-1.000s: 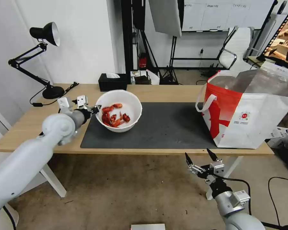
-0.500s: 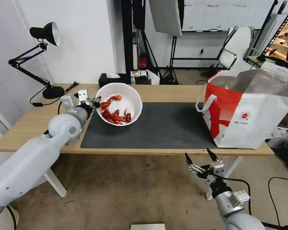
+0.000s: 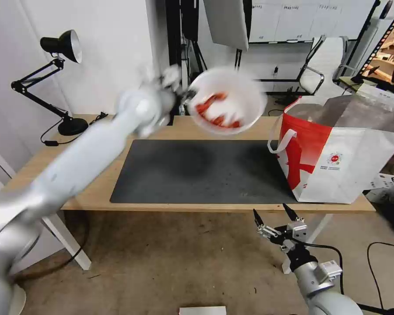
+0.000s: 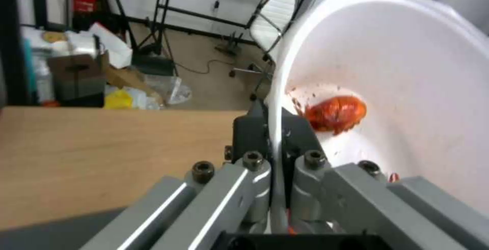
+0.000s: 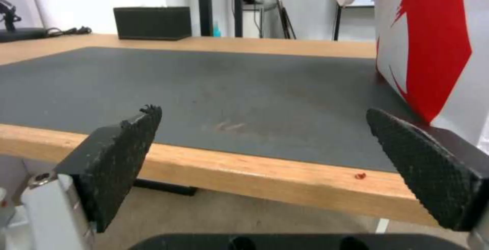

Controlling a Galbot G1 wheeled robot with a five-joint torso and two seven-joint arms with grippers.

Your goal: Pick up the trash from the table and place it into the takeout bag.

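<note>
L tool (image 4: 275, 154) pinches bowl (image 3: 226, 99) rim, airborne near takeout bag (image 3: 337, 153). You're mid-carry; next, clear bag's rim. R tool (image 3: 276, 217) wide open, empty, in front of table (image 3: 214, 127).

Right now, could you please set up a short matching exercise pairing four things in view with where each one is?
1. white bowl
2. takeout bag
3. right gripper
4. desk lamp

A. table's far left corner
B. open, in front of the table's front edge
C. table's right end
D. held aloft by the left gripper

Pairs: 1-D, 2-C, 3-B, 4-A
</note>
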